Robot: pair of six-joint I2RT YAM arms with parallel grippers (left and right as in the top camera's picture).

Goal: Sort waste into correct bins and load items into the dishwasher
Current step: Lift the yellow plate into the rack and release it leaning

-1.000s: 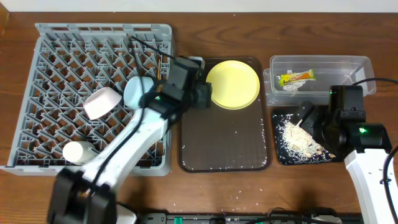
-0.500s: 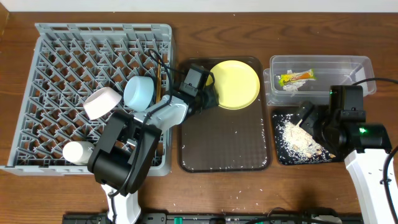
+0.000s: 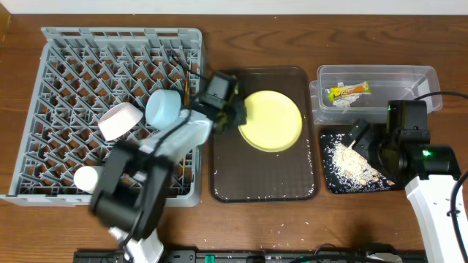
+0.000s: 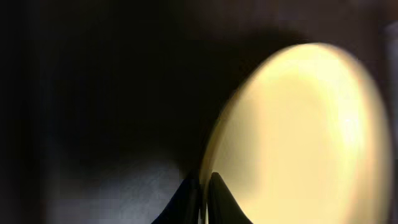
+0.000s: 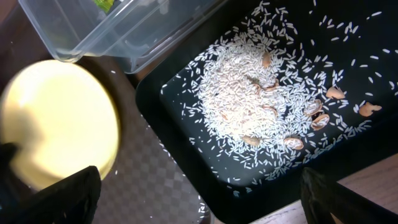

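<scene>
On the brown wooden table (image 3: 22,226), with a pale wall (image 3: 234,6) along the far edge, the grey rack (image 3: 73,58) fills the left and holds a blue bowl (image 3: 162,107), a white-pink bowl (image 3: 121,120) and a white cup (image 3: 91,177). At centre, the brown tray (image 3: 263,175) carries the yellow plate (image 3: 272,120), its left rim clamped by the left gripper (image 3: 238,117). Far right, the clear tub (image 3: 417,77) contains a wrapper (image 3: 348,90) and paper bits (image 3: 342,102). Nearer, the black tray (image 3: 329,183) holds rice (image 3: 355,161); the right gripper (image 3: 360,140) hovers above it, spread wide, empty.
</scene>
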